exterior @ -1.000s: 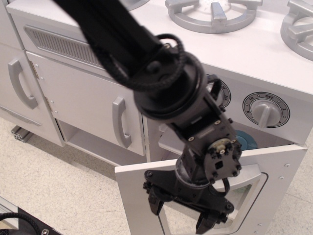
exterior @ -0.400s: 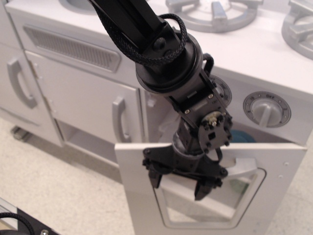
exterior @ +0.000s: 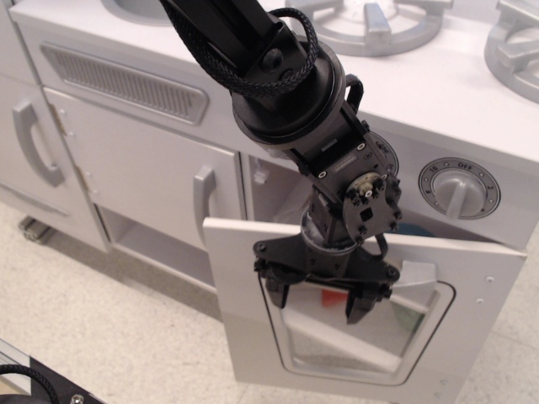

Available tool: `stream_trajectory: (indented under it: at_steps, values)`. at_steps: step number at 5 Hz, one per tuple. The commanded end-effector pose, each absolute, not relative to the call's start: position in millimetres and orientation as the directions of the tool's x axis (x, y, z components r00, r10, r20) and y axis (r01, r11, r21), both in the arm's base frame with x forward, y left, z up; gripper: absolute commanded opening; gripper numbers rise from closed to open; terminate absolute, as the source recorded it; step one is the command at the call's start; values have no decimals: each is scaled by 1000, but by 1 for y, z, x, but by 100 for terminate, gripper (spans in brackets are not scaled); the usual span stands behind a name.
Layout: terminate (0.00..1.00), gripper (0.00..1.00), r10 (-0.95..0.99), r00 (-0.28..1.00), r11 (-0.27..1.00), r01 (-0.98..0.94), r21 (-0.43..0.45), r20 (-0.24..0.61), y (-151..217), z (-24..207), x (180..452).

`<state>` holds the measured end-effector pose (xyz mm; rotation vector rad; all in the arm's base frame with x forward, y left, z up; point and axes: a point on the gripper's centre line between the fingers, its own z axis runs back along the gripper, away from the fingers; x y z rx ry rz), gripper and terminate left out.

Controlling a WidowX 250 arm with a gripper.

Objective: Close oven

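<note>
The oven door (exterior: 238,271) is white with a clear rounded window (exterior: 337,341) and a grey bar handle (exterior: 418,275). It hangs from its right edge, partly open, with a gap at the top showing the oven's inside (exterior: 282,194). My gripper (exterior: 317,310) is open and empty. It sits against the door's outer face over the top of the window, its black fingers (exterior: 276,299) spread apart. Something red and something green show through the window.
Solid light-grey cupboard doors (exterior: 135,172) with vertical grey handles (exterior: 203,206) stand to the left. A dial knob (exterior: 459,190) sits above the door's right side. Grey burners (exterior: 370,21) top the counter. Beige floor (exterior: 101,324) lies below, with a black cable (exterior: 34,383) at bottom left.
The oven door has swung toward the oven front, narrowing the gap. My gripper has moved with it and stays open against the door face.
</note>
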<state>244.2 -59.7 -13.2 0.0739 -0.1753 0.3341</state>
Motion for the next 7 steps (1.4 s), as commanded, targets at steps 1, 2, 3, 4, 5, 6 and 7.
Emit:
stream_trajectory:
  at_steps: [1,2,3,4,5,6,7]
  values:
    - [0,100,396,888,912,-409,8,233,-47,-1,275]
    - [0,100,394,886,912,-409,10,244,-45,-2,283]
    - [0,100,378,903,924,-383,-14,204,-46,9,276]
    - [0,100,303,934,952,-304,-25,191,-44,30,249]
    - [0,100,277,947,960,-279,-15,164,-39,45,237]
    - [0,100,277,947,960,-279,-15,164,-39,45,237]
    - [100,100,277,947,960,-279,-15,164,-39,45,237]
